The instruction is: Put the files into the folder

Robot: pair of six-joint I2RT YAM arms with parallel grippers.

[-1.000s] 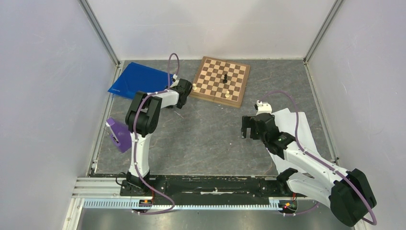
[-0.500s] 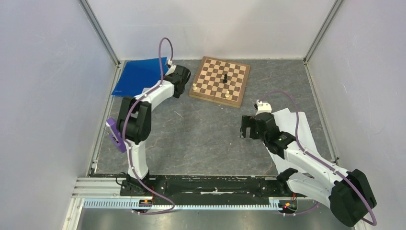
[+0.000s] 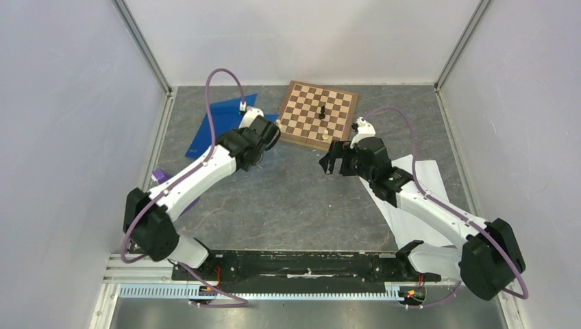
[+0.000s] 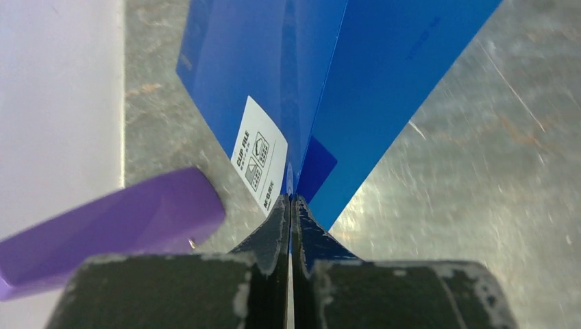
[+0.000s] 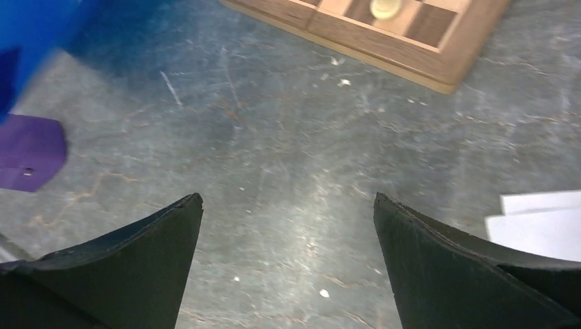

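My left gripper [image 3: 259, 133] is shut on a corner edge of the blue folder [image 3: 219, 120], next to its white label [image 4: 260, 161]. In the left wrist view my jaws stand pressed together on that edge [image 4: 291, 202], and the folder [image 4: 384, 82] fans out slightly open beyond them. The white files [image 3: 411, 199] lie flat at the right, and a corner of them shows in the right wrist view [image 5: 541, 223]. My right gripper [image 3: 329, 162] is open and empty above bare table [image 5: 288, 200], left of the files. The folder's inner clip is hidden.
A wooden chessboard [image 3: 318, 113] with a few pieces stands at the back centre, close to both grippers; its edge shows in the right wrist view [image 5: 384, 34]. A purple box [image 3: 161, 177] lies near the left wall, also seen by the left wrist [image 4: 103, 229].
My left arm has swung and stretched out, pulling the folder from the back left corner towards the middle. My right gripper has moved forward and left, off the files, towards the chessboard.
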